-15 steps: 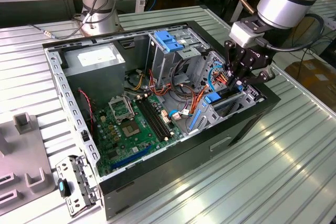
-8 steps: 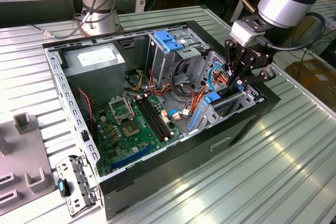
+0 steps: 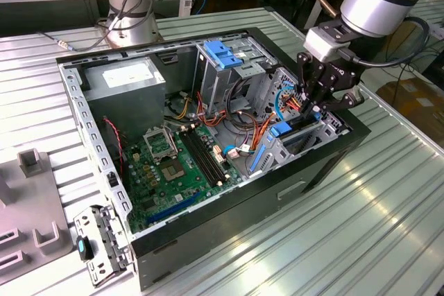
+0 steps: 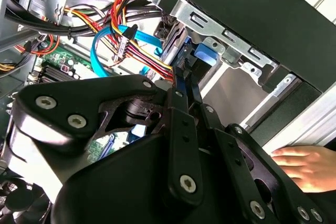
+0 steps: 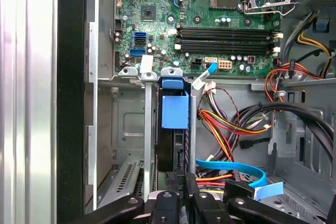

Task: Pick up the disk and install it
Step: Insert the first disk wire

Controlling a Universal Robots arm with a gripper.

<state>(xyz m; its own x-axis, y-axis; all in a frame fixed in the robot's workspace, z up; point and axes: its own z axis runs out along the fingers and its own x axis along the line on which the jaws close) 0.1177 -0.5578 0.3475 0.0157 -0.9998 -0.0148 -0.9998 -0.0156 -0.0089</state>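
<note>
Exterior view: the open computer case (image 3: pixel 97 143) lies on its side on the ribbed table (image 3: pixel 347 240), exposing the green motherboard (image 3: pixel 173 171) and the drive bay from above so the arm can reach in. The gripper (image 3: pixel 316 102) hangs over that bay, its fingers narrowed onto the disk (image 5: pixel 175 129), which stands on edge in the bay slot, seemingly aligned for seating. A person's hand (image 4: pixel 307 163) rests just beside the case.
</note>
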